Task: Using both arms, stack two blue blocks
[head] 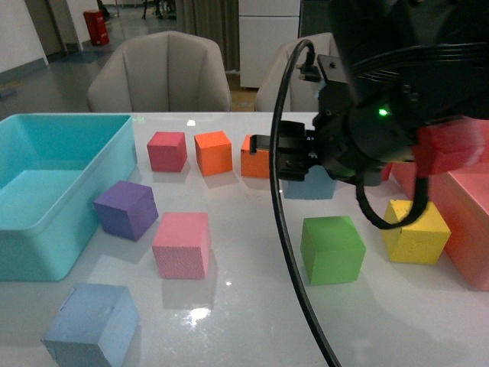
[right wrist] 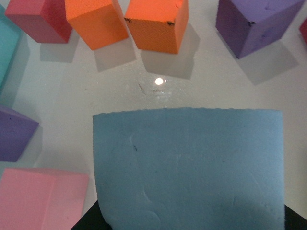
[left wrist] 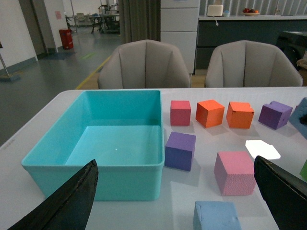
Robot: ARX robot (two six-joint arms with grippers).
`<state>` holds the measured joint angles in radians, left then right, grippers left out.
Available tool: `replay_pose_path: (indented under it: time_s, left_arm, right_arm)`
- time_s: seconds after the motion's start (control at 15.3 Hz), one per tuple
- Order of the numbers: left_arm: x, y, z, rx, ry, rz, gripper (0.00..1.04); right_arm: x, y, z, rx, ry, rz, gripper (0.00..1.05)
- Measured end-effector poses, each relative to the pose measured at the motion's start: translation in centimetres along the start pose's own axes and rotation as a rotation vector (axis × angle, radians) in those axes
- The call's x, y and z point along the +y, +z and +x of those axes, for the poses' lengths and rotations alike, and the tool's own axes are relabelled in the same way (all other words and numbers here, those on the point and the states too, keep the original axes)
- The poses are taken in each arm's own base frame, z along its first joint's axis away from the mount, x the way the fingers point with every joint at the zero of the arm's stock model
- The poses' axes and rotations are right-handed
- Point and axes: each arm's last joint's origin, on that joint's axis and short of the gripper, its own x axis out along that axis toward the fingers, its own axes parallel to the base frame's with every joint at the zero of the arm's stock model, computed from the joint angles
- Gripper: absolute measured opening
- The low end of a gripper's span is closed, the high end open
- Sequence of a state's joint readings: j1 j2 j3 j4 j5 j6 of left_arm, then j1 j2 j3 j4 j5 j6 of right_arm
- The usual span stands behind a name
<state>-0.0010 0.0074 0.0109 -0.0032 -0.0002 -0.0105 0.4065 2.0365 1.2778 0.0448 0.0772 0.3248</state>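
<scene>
One blue block [head: 92, 325] rests on the white table at the front left; in the left wrist view that blue block [left wrist: 216, 216] lies low between the two spread fingers. My left gripper [left wrist: 175, 164] is open, above and short of this block, with nothing in it; it does not show in the front view. My right gripper [head: 298, 172] is shut on the other blue block [head: 309, 186], held over the table behind the green cube. In the right wrist view this blue block [right wrist: 187, 167] fills the near half and hides the fingers.
A turquoise bin [head: 46, 191] stands at the left. Around it lie a purple cube [head: 126, 208], pink cube [head: 182, 245], red cube [head: 166, 151], two orange cubes [head: 213, 152], green cube [head: 331, 248] and yellow cube [head: 416, 229]. A pink box [head: 466, 222] sits far right.
</scene>
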Motion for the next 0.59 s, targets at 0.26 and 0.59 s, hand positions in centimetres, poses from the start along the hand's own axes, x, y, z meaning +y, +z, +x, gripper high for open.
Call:
replay_pose_path:
  time_s: [0.26, 0.59]
  left_arm:
    - [0.0, 0.0, 0.0, 0.000, 0.000, 0.000, 0.98]
    - [0.0, 0.0, 0.0, 0.000, 0.000, 0.000, 0.98]
  right_arm:
    - [2.6, 0.6, 4.9, 0.059, 0.005, -0.034, 0.46]
    - [3.9, 0.5, 8.4, 0.128, -0.017, -0.005, 0.46]
